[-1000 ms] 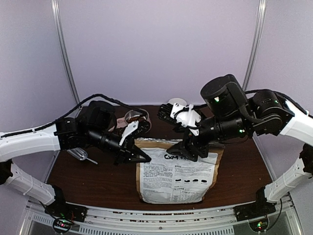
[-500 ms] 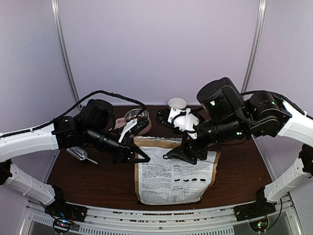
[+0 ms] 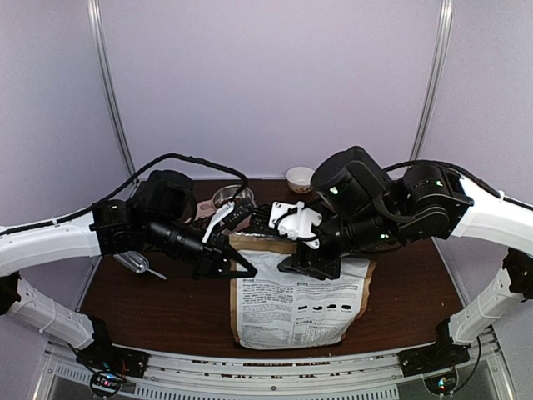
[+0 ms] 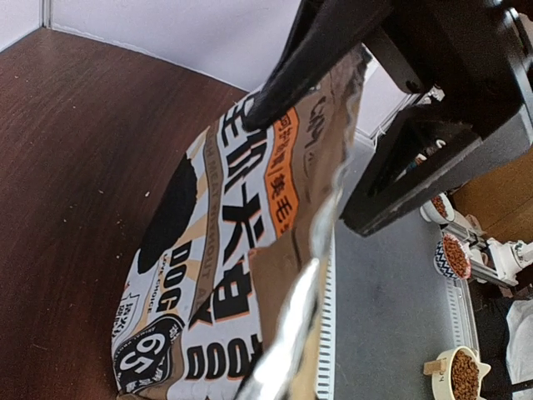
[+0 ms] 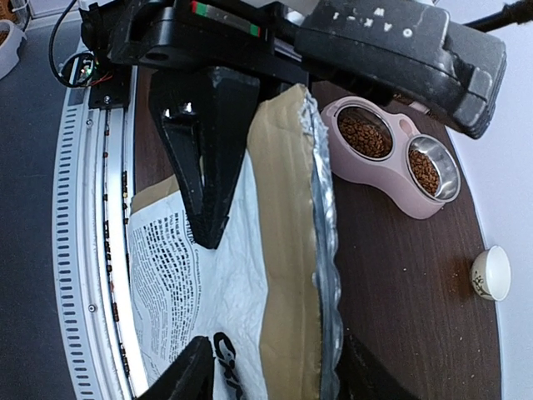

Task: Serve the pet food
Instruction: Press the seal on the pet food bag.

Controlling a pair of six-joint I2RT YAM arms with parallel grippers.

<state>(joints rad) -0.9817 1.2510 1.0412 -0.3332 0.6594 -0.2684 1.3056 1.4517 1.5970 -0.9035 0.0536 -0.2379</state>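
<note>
The white-and-kraft bag (image 3: 291, 304) stands upright on the table with its silver-lined top edge (image 5: 321, 208) up. My left gripper (image 3: 247, 272) is shut on the bag's upper left corner. In the right wrist view it shows as a black wedge (image 5: 208, 237) on the bag. My right gripper (image 3: 304, 265) hangs over the top edge, its jaws apart and astride the brown strip (image 5: 283, 275). In the left wrist view its fingers (image 4: 308, 62) stand either side of the bag (image 4: 208, 250). Brown pet food (image 5: 364, 136) fills both bowls of the pink feeder (image 5: 391, 179).
The pink feeder (image 3: 226, 197) stands behind the bag, back left of centre. A metal scoop (image 3: 135, 263) lies on the table at the left. A small white cup (image 3: 300, 177) sits at the back. Bowls of kibble (image 4: 454, 254) stand beyond the table.
My right arm has swung left along the bag's top edge toward the left gripper, and its jaws have narrowed. The left arm and the bag have stayed put.
</note>
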